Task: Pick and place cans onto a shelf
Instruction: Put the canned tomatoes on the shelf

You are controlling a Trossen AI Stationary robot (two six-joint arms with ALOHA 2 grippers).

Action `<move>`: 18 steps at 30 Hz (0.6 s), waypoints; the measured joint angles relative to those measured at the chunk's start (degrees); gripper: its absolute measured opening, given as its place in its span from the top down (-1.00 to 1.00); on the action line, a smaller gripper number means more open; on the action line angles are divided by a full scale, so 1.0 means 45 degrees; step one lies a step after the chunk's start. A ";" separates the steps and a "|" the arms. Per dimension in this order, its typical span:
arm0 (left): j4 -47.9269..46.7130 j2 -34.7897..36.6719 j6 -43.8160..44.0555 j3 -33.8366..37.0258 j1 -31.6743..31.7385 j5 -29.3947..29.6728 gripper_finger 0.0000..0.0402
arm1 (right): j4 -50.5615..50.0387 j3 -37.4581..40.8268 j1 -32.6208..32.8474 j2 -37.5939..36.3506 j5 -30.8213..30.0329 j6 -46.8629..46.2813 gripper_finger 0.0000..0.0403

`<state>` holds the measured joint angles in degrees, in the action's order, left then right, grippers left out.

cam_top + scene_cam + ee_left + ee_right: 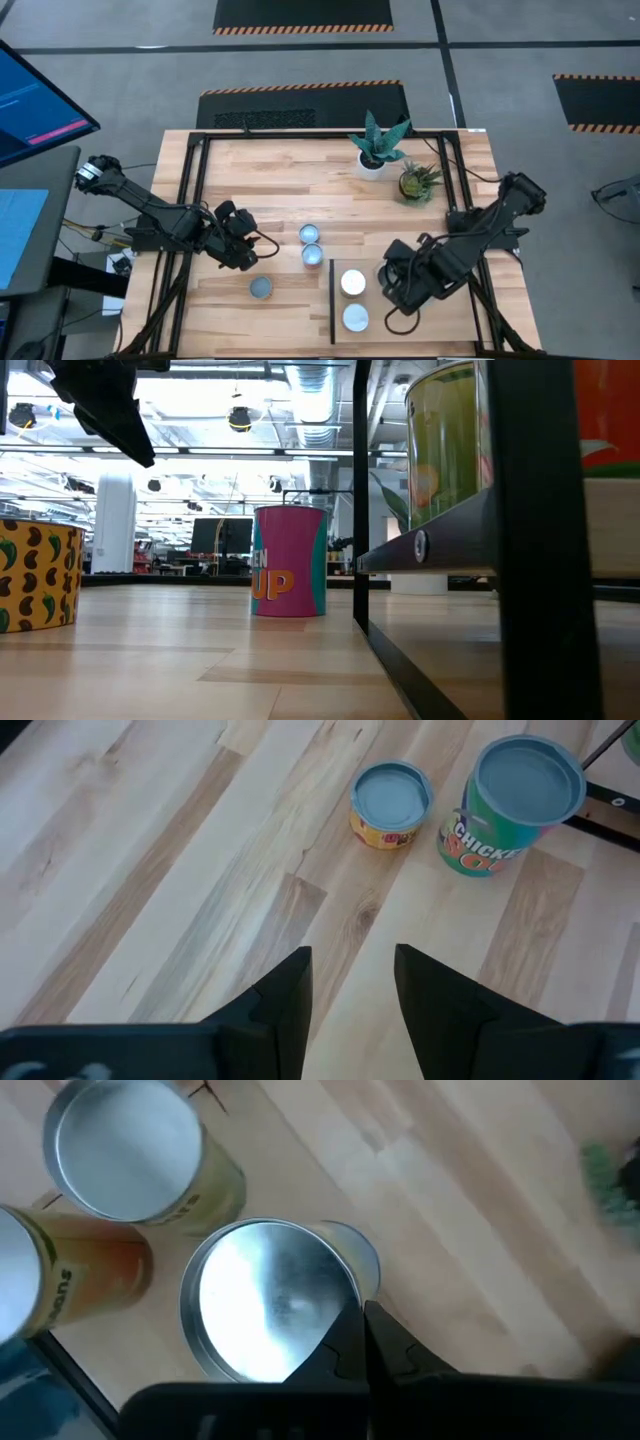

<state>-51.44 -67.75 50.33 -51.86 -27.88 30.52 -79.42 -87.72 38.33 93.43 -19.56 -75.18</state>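
Grey floor with hazard-striped mats surrounds a planked wooden tabletop [270, 190] seen from straight above. Two white-topped cans [353, 283] stand on the shelf [400, 325], a pale panel at lower centre-right with a black strip on its left edge. Three blue-topped cans wait on bare wood to its left: two close together [310, 234] at centre and one [261, 288] lower left. Two potted plants [378, 148] sit at upper centre. The left gripper [243, 243] hovers left of the pair, fingers apart and empty; the right gripper [392, 283] hangs just right of the shelf cans, fingers pinching a can's rim. Level with the table, a pink and teal can [290, 575] stands at mid-frame, a yellow can with pepper prints [35, 575] at far left, and a green-labelled can [450, 445] sits raised on the shelf at upper right. From the left wrist, the parted fingers [290, 995] point toward a small yellow can [392, 804] and a taller green can [510, 805]. From the right wrist, closed fingertips [362, 1342] overlap an open-looking silver top [268, 1312]. Judging by this, the next step is the right arm setting its can down on the shelf.
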 joint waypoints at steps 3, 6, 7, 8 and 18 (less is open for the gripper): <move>-0.0005 0.0000 0.0005 0.0000 0.0000 0.0035 0.34 | 0.1010 0.0451 0.0017 0.0161 0.0018 0.0119 1.00; -0.0002 0.0000 0.0010 0.0000 0.0000 0.0035 0.34 | 0.1906 0.0848 0.0097 0.0150 0.0001 0.0126 1.00; -0.0005 0.0000 0.0015 0.0000 0.0000 0.0035 0.34 | 0.1958 0.0933 0.0097 0.0154 0.0019 0.0075 1.00; -0.0005 0.0000 0.0015 0.0000 0.0000 0.0035 0.34 | 0.1941 0.0996 0.0108 0.0151 0.0053 -0.0024 1.00; -0.0010 0.0000 0.0468 0.0000 0.0000 0.0030 0.34 | 0.2999 0.1306 0.0325 0.0116 0.0733 -0.0225 1.00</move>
<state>-51.48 -67.75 52.43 -51.86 -27.88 30.65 -65.93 -81.84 39.79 93.95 -16.26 -76.19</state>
